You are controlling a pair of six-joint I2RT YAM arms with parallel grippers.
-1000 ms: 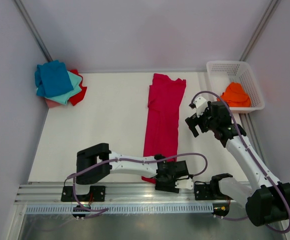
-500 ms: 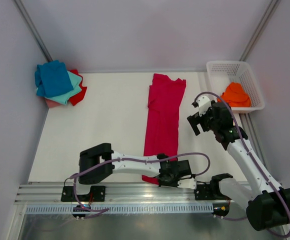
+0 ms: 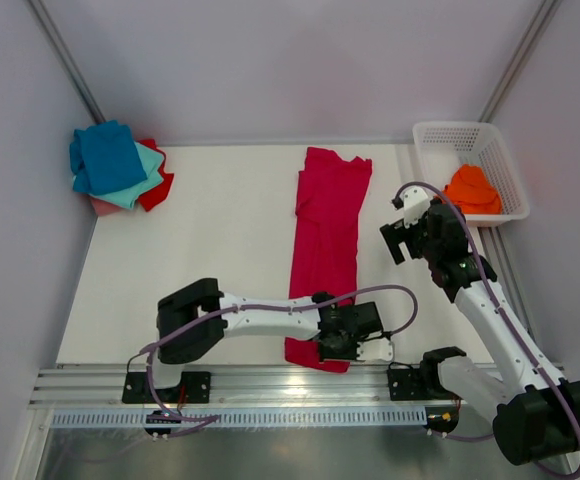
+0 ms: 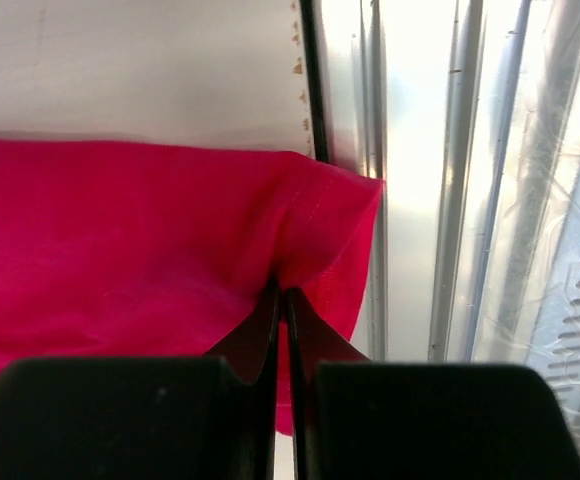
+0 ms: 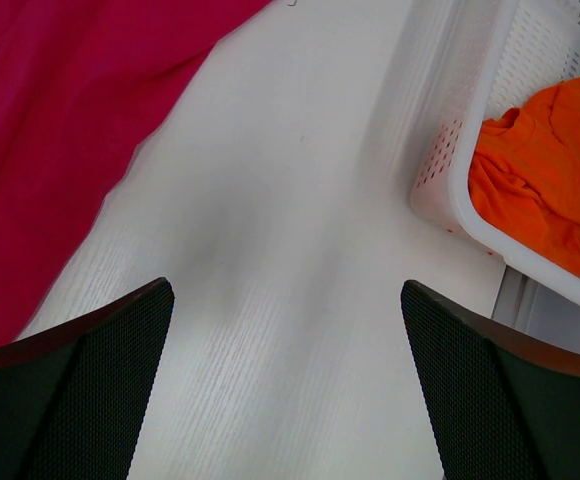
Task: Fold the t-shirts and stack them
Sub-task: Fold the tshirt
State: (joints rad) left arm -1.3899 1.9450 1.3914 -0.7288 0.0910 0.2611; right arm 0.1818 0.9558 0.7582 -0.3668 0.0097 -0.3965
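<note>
A large crimson t-shirt (image 3: 325, 230) lies as a long narrow strip down the middle of the table. My left gripper (image 3: 338, 342) is at its near end, shut on the hem. In the left wrist view the pinched cloth (image 4: 170, 250) bunches up right at the tips of the left gripper (image 4: 282, 295). My right gripper (image 3: 398, 232) hovers open over bare table, just right of the shirt's middle. In the right wrist view nothing sits between the fingers of the right gripper (image 5: 285, 310), and the crimson t-shirt (image 5: 50, 150) lies off to the left.
A pile of folded t-shirts sits at the back left: blue (image 3: 105, 155) on top of teal (image 3: 142, 178), red (image 3: 162, 180) and pink (image 3: 100, 206). A white lattice basket (image 3: 440, 135) at the back right holds an orange t-shirt (image 3: 470, 190). Metal rails (image 3: 270, 385) run along the near edge.
The left gripper has shut on the near hem of the crimson t-shirt and lifted it slightly. The right arm has drifted a little away from me, still open.
</note>
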